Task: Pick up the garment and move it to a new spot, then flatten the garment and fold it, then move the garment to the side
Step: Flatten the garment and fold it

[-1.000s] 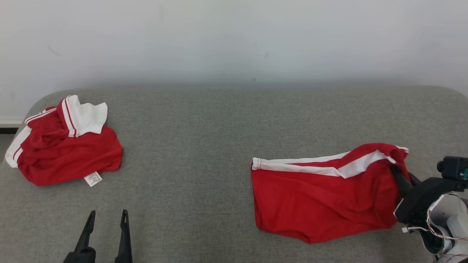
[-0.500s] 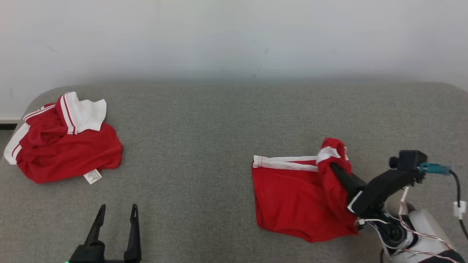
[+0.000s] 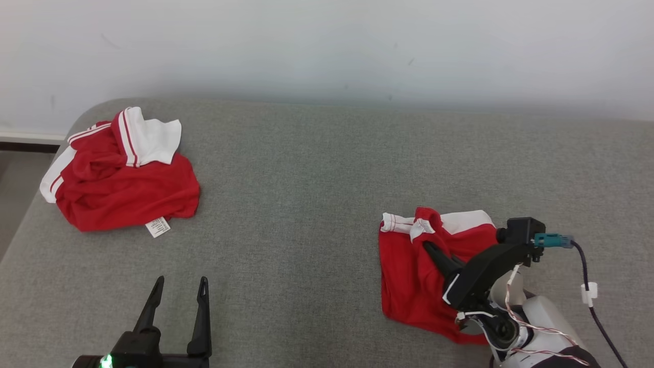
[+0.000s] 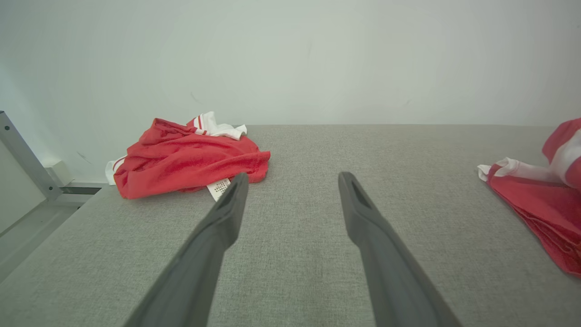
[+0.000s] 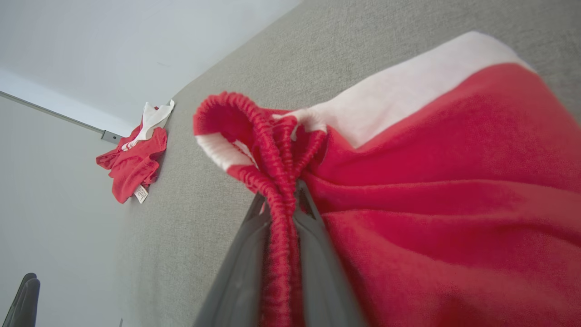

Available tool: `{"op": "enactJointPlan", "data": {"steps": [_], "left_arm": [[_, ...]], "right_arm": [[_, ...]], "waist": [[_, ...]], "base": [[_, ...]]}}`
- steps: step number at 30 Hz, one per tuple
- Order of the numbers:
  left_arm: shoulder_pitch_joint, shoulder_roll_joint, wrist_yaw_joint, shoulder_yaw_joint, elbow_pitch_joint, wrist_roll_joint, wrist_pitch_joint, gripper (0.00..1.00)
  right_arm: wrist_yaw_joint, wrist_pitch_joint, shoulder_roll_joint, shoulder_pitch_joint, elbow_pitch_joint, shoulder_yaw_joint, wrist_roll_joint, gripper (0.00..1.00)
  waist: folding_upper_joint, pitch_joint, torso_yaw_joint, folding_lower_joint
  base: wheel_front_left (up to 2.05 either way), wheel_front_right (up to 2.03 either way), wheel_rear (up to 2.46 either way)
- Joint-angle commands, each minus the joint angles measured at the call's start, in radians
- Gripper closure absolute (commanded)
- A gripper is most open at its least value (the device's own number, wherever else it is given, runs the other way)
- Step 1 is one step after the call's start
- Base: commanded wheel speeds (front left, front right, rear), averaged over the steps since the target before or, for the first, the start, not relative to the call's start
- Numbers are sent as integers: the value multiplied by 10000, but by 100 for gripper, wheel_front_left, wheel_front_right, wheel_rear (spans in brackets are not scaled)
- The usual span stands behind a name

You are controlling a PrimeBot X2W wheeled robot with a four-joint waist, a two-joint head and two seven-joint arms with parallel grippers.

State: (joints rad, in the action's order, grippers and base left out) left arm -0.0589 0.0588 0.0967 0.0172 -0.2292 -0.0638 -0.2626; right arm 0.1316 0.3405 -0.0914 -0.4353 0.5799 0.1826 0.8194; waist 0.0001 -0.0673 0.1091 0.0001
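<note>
Garment (image 3: 403, 276), a pair of red shorts with white banding, is lying on the right half of the grey counter (image 3: 306, 204), partly doubled over itself; its longer side is running from the near edge toward the wall (image 3: 327, 46), with the white-banded edge facing the wall; the right claw (image 3: 429, 249) is pinching a ridge of red ribbed elastic tight between its fingers, holding that fold raised above the rest of the cloth; the left claw (image 3: 182, 280) is hanging wide and gripping nothing over the near left of the counter, fingers pointing at the wall; a crumpled red-and-white bundle (image 3: 122, 189) is sitting at the far left corner, well apart.
</note>
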Motion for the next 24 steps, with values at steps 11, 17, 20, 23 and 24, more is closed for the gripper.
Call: {"op": "enactJointPlan", "data": {"steps": [11, 17, 20, 23, 24], "left_arm": [[-161, -56, -14, -104, -136, -66, -32, 0], [78, -8, 18, -294, -114, -8, -32, 0], [188, 28, 29, -400, -61, 14, -32, 0], [317, 74, 15, -552, 36, 34, -32, 0], [363, 79, 4, -590, 59, 41, -32, 0]], "right_arm": [[-20, -1392, 124, -281, 438, 892, -674, 0], [-20, -2475, -599, 98, -362, 1122, -737, 0], [-20, -3172, -1050, 348, -884, 988, -877, 0], [-22, -3853, -1342, 732, -1346, 787, -1069, 0], [-20, -4009, -1410, 841, -1472, 691, -1091, 0]], "waist": [[-1, -71, 52, -1], [-1, 181, -214, -1], [-1, 291, -374, -1], [-1, 407, -566, -1], [-1, 434, -628, -1]], "base": [[0, 0, 0], [0, 0, 0], [0, 0, 0], [0, 0, 0], [0, 0, 0]]}}
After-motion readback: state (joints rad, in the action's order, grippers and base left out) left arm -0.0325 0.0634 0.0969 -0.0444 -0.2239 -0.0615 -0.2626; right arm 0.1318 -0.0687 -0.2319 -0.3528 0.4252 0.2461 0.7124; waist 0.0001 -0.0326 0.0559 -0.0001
